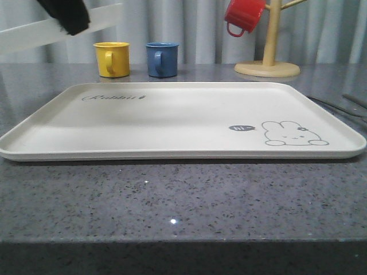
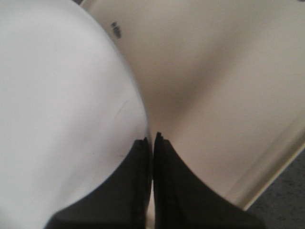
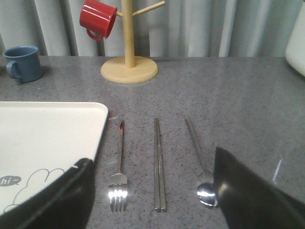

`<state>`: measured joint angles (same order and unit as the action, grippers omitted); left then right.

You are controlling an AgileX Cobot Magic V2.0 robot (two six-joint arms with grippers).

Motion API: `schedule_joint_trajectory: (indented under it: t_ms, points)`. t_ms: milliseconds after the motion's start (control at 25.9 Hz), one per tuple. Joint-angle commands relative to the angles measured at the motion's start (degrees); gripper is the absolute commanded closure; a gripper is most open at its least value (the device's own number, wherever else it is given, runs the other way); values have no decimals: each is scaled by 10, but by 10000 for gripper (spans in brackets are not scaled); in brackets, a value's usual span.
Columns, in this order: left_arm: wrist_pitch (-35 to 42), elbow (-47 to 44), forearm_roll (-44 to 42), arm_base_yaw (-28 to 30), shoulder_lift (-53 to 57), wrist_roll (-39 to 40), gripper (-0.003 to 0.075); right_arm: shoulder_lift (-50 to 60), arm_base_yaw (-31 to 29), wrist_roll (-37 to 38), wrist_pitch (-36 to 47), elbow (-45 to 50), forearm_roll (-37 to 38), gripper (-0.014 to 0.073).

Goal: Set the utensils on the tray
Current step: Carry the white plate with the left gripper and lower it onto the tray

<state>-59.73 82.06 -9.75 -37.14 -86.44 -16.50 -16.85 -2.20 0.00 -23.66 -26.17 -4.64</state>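
Observation:
Three utensils lie side by side on the grey table to the right of the tray (image 3: pixel 47 129): a fork (image 3: pixel 118 162), a pair of chopsticks (image 3: pixel 158 162) and a spoon (image 3: pixel 198 152). My right gripper (image 3: pixel 151 164) hangs open above their near ends, one finger beside the fork and the other over the spoon's bowl. The cream tray (image 1: pixel 172 114) with its rabbit drawing has nothing lying on it. High at the back left, my left gripper (image 1: pixel 67 16) is shut on the rim of a round white plate (image 1: pixel 34 31). That plate (image 2: pixel 57 105) hangs over the tray (image 2: pixel 214 86).
A yellow mug (image 1: pixel 112 58) and a blue mug (image 1: pixel 161 59) stand behind the tray. A wooden mug tree (image 1: pixel 268 54) at the back right carries a red mug (image 1: pixel 243 15). Bare grey table lies in front of the tray.

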Motion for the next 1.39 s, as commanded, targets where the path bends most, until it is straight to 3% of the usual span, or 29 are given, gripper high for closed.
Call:
schedule_joint_trajectory:
  t_ms: [0, 154, 424, 694, 771, 925, 1002, 1195, 1349]
  points:
    - [8, 29, -8, -43, -6, 7, 738, -10, -4, -3, 46, -21, 3, 44]
    - [-29, 31, 7, -77, -41, 8, 738, -10, -4, -3, 46, -21, 3, 44]
    - [-54, 31, 73, -78, -85, 8, 738, -10, -4, -3, 46, -21, 3, 44]
    - [-82, 31, 79, -74, -109, 8, 720, -10, -4, -3, 46, -21, 3, 44]
    - [-81, 31, 82, -74, -110, 11, 656, -10, -4, -3, 46, -21, 3, 44]
    - [-82, 33, 83, -74, -110, 24, 430, -10, -4, -3, 46, -21, 3, 44]
    - [-94, 42, 83, -74, -110, 24, 377, -10, -4, -3, 46, -21, 3, 44]
    - [-128, 88, 77, -74, -100, 24, 442, -10, -4, -3, 46, -21, 3, 44]
    - [-128, 93, 58, -68, -73, 24, 628, -10, -4, -3, 46, -21, 3, 44]
